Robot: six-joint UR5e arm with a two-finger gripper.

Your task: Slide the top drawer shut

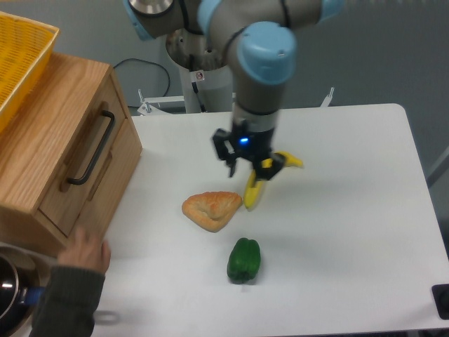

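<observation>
Camera view: fixed, high, looking down on a white worktop (337,210).
Top drawer (98,151): at the left edge of the worktop, in a light-wood cabinet (49,133); front sits flush with the cabinet face, so fully pushed in; long black bar handle (90,149) runs along the front, free of any contact.
Gripper (250,167): hangs over the middle of the worktop, well apart from the drawer, above the upper part of the banana; blue light glows on its body.
Fingers (231,163): dark, pointing down, seemingly a little apart with nothing between them; exact opening hard to tell from this angle.
Arm (265,63): grey with light-blue joint caps, reaching down from the mount at the top centre.
Banana (251,193): yellow, lying on the worktop, partly covered by the gripper, its tip (295,161) poking out to the side.
Bread piece (211,209): golden-brown wedge, just beside the lower end of the banana.
Green pepper (243,260): near the front of the worktop, below the bread.
Yellow basket (19,56): resting on top of the cabinet, cut off by the frame edge.
Person's hand (85,249): at the lower right corner of the cabinet, dark grey sleeve (66,302) below it.
Pan (8,295): dark, in the bottom-left corner, mostly out of frame.
</observation>
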